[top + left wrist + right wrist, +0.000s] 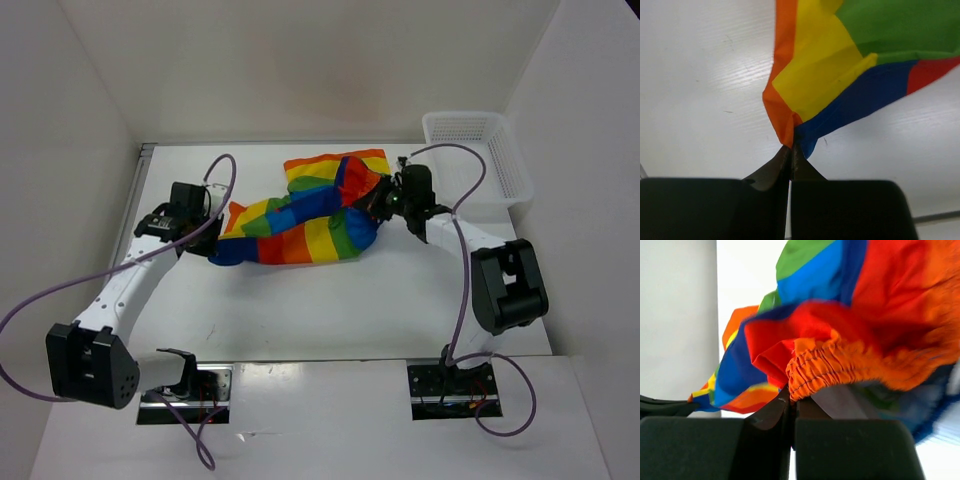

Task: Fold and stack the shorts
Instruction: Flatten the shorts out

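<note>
The rainbow-striped shorts point(305, 215) lie bunched across the middle of the white table, stretched between my two grippers. My left gripper point(213, 234) is shut on an orange and blue corner of the shorts point(790, 131) at their left end, well above the table. My right gripper point(383, 200) is shut on the orange elastic waistband point(812, 375) at their right end and holds it lifted. The cloth sags and twists between the two grips.
A white mesh plastic basket point(480, 155) stands at the back right corner of the table point(300, 310). White walls close the table on the left, back and right. Purple cables loop over both arms.
</note>
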You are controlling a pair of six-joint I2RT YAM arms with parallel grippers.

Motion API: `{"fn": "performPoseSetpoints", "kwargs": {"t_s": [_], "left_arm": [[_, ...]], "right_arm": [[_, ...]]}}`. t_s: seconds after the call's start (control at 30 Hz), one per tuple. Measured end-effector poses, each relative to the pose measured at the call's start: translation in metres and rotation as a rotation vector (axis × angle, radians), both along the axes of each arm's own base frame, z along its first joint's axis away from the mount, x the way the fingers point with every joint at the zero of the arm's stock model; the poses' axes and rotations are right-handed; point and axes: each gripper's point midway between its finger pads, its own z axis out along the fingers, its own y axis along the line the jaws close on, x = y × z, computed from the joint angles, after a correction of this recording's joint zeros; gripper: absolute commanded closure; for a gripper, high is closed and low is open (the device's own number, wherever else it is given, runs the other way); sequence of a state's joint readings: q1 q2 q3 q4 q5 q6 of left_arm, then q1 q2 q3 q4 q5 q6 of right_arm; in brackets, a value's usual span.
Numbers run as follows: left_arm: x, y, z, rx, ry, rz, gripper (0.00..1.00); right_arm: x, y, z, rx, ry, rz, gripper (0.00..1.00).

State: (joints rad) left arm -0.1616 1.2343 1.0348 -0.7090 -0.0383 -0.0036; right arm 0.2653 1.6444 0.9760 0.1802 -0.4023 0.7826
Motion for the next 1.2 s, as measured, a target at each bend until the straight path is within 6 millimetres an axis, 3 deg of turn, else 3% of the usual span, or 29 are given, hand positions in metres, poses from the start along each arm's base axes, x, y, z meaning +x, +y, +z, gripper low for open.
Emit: {"fn": "performPoseSetpoints", "kwargs": {"t_s": [0.1, 0.13, 0.2, 0.3, 0.37, 0.4, 0.43, 0.5, 0.53, 0.6, 0.67, 0.73, 0.83, 0.87, 1.07, 1.13, 1.2], "left_arm": [[0.019, 0.017, 0.0, 0.019, 0.002, 0.065, 1.0], [0.032, 0.024, 0.003, 0.02, 0.002, 0.091, 1.0], [0.082, 0.038, 0.021, 0.016, -0.035, 0.14, 1.0], [0.183, 0.058, 0.087, -0.017, -0.204, 0.185, 1.0], [0.24, 0.069, 0.156, -0.037, -0.394, 0.195, 1.0], [0.256, 0.074, 0.195, -0.042, -0.492, 0.2, 1.0], [0.261, 0.077, 0.23, -0.044, -0.572, 0.202, 1.0], [0.249, 0.079, 0.305, -0.05, -0.75, 0.202, 1.0], [0.23, 0.079, 0.336, -0.055, -0.814, 0.195, 1.0], [0.18, 0.074, 0.379, -0.078, -0.878, 0.162, 1.0], [0.126, 0.069, 0.401, -0.096, -0.893, 0.136, 1.0], [0.08, 0.063, 0.401, -0.107, -0.885, 0.118, 1.0], [0.032, 0.05, 0.349, -0.126, -0.792, 0.1, 1.0], [0.023, 0.047, 0.321, -0.131, -0.723, 0.102, 1.0], [0.003, 0.041, 0.156, -0.158, -0.208, 0.132, 1.0], [-0.014, 0.036, 0.119, -0.16, -0.06, 0.133, 1.0], [-0.031, 0.032, 0.105, -0.162, 0.025, 0.128, 1.0]], "right_arm": [[0.018, -0.021, 0.022, -0.039, -0.017, -0.053, 1.0], [0.031, -0.028, 0.04, -0.046, -0.036, -0.065, 1.0], [0.071, -0.032, 0.093, -0.049, -0.112, -0.069, 1.0], [0.139, -0.03, 0.196, -0.051, -0.354, -0.059, 1.0], [0.156, -0.029, 0.264, -0.058, -0.513, -0.067, 1.0], [0.152, -0.029, 0.289, -0.059, -0.57, -0.068, 1.0], [0.141, -0.029, 0.313, -0.06, -0.619, -0.064, 1.0], [0.111, -0.031, 0.35, -0.068, -0.692, -0.056, 1.0], [0.096, -0.033, 0.36, -0.077, -0.716, -0.053, 1.0], [0.059, -0.036, 0.368, -0.093, -0.731, -0.037, 1.0], [0.025, -0.036, 0.36, -0.107, -0.73, -0.014, 1.0], [-0.006, -0.038, 0.341, -0.125, -0.705, 0.005, 1.0], [-0.037, -0.046, 0.288, -0.164, -0.606, 0.015, 1.0], [-0.044, -0.048, 0.269, -0.175, -0.567, 0.016, 1.0], [-0.097, -0.046, 0.096, -0.235, -0.154, 0.099, 1.0], [-0.123, -0.044, 0.051, -0.248, -0.016, 0.132, 1.0], [-0.155, -0.039, 0.025, -0.247, 0.085, 0.174, 1.0]]}}
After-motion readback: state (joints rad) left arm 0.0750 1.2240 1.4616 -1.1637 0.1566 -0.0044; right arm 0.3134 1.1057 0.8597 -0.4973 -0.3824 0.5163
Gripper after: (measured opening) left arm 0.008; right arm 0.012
